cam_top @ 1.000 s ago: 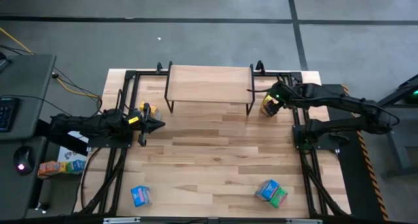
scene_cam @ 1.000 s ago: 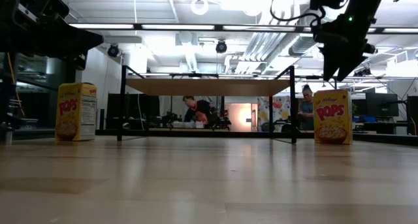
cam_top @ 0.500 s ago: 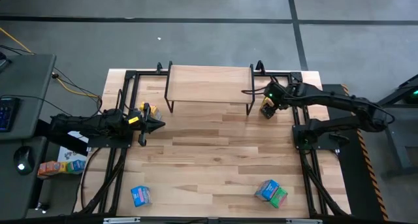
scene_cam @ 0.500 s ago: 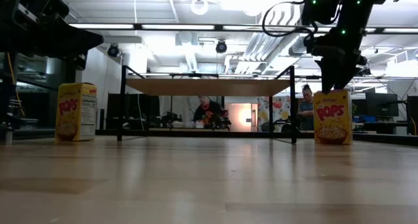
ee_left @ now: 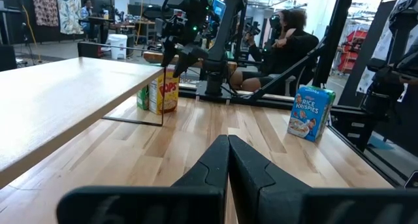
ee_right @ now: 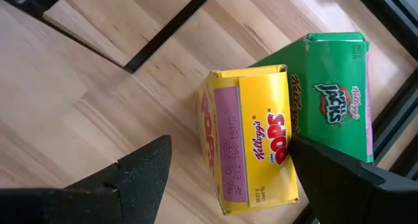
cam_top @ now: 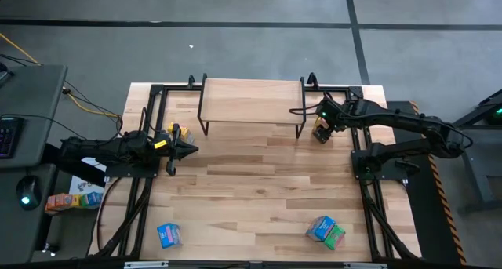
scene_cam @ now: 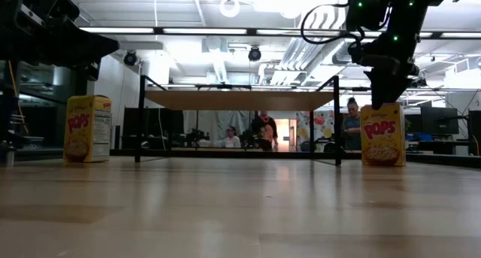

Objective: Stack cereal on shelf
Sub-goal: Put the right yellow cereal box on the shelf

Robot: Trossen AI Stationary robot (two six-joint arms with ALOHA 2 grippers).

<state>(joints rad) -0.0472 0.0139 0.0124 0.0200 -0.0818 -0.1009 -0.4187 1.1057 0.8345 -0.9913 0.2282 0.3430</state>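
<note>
Right gripper (ee_right: pixel 225 168) poised above a yellow Pops box (ee_right: pixel 251 139) beside the shelf (cam_top: pixel 251 100), fingers spread wide either side.
The green Apple Jacks box (ee_right: pixel 336 93) touches the Pops box (no gap shows), so a descending finger may strike or drag it; left gripper (ee_left: pixel 228 160) waits, fingers together.

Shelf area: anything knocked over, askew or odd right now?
Nothing stands out. The shelf is bare and level. The Pops box stands upright against a green Apple Jacks box, the open right gripper straddling the Pops box.
</note>
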